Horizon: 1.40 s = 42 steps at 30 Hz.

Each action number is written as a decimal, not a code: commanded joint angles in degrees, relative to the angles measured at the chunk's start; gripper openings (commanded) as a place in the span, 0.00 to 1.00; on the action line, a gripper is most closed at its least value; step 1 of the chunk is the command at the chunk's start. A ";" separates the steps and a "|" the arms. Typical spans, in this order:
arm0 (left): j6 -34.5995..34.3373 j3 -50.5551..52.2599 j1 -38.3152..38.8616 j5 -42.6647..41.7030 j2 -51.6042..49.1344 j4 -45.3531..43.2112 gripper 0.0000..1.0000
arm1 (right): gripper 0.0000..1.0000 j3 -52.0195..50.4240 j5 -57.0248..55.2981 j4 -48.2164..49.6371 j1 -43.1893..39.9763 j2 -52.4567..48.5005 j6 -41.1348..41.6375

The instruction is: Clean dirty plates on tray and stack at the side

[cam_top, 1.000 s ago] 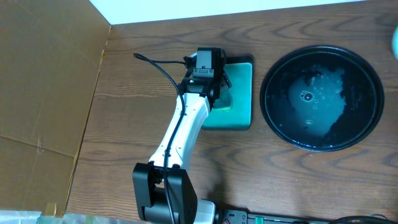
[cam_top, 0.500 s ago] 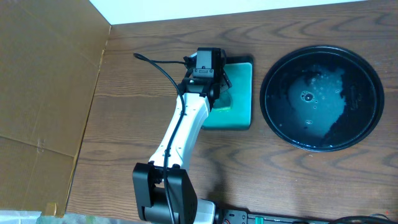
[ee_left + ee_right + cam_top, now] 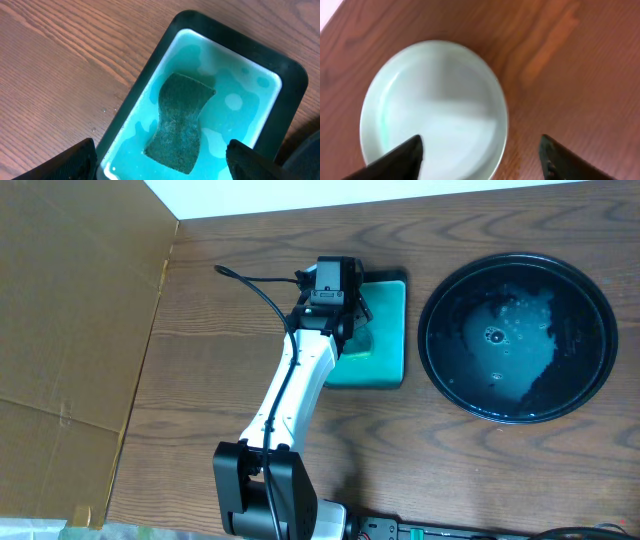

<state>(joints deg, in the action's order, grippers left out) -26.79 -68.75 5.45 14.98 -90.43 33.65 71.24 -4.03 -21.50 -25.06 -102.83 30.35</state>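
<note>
One plate (image 3: 435,110) lies on the desk (image 3: 60,65) under the right jaws, spread wide; the tray (image 3: 588,372) holds only water. Left jaws, also spread, straddle the sponge (image 3: 181,122) in the teal dish (image 3: 141,87): descend squarely, then pinch its narrow waist.

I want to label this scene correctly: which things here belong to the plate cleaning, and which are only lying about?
For the job:
black tray
white plate
sponge
teal dish

Lying about:
cardboard sheet
what looks like a power strip
</note>
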 commanded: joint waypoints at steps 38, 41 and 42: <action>0.13 0.26 -0.02 0.72 -0.17 0.17 0.84 | 0.99 -0.24 -5.33 -42.62 39.30 45.48 -14.56; 0.13 0.26 -0.02 0.72 -0.17 0.17 0.84 | 0.99 -0.24 -5.33 -42.60 39.30 45.48 -14.56; 0.15 0.26 -0.02 0.72 -0.17 0.20 0.84 | 0.99 -0.24 -5.33 -42.62 39.30 45.44 -14.56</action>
<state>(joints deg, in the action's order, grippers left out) -26.81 -68.75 5.45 14.96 -90.43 33.67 71.16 -8.99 -63.94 13.85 -57.34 16.25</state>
